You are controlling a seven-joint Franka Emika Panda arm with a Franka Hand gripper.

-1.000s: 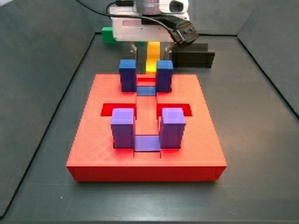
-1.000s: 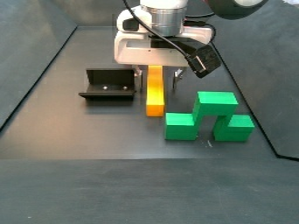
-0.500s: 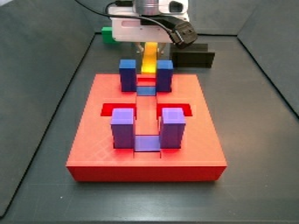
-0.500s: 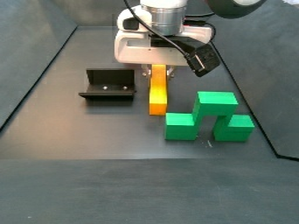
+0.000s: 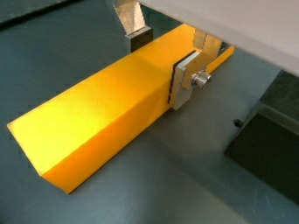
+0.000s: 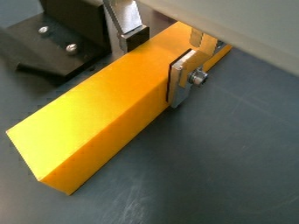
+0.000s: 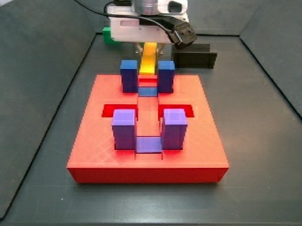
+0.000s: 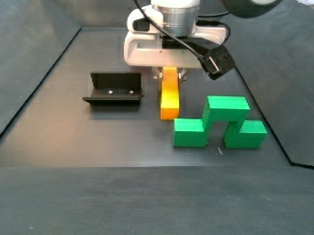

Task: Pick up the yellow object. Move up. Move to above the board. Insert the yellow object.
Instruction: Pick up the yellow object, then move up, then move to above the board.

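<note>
The yellow object (image 8: 168,96) is a long yellow-orange bar lying on the dark floor between the fixture and the green cubes. My gripper (image 8: 171,73) is low over its middle. In both wrist views the gripper (image 5: 162,59) (image 6: 156,58) straddles the bar (image 5: 105,114) (image 6: 105,118), with a dark pad against each long side: it is shut on the bar. The red board (image 7: 94,132), with its blue and purple posts, fills the near part of a side view. There the bar (image 7: 148,62) and gripper (image 7: 151,40) show behind the board's far posts.
The dark fixture (image 8: 110,89) stands beside the bar and also shows in a wrist view (image 6: 47,44). Green cubes (image 8: 221,124) sit close on the bar's other side. Dark walls ring the floor.
The bar has shifted slightly sideways toward the green cubes as the fingers closed on it. The gripper has stayed at about the same place.
</note>
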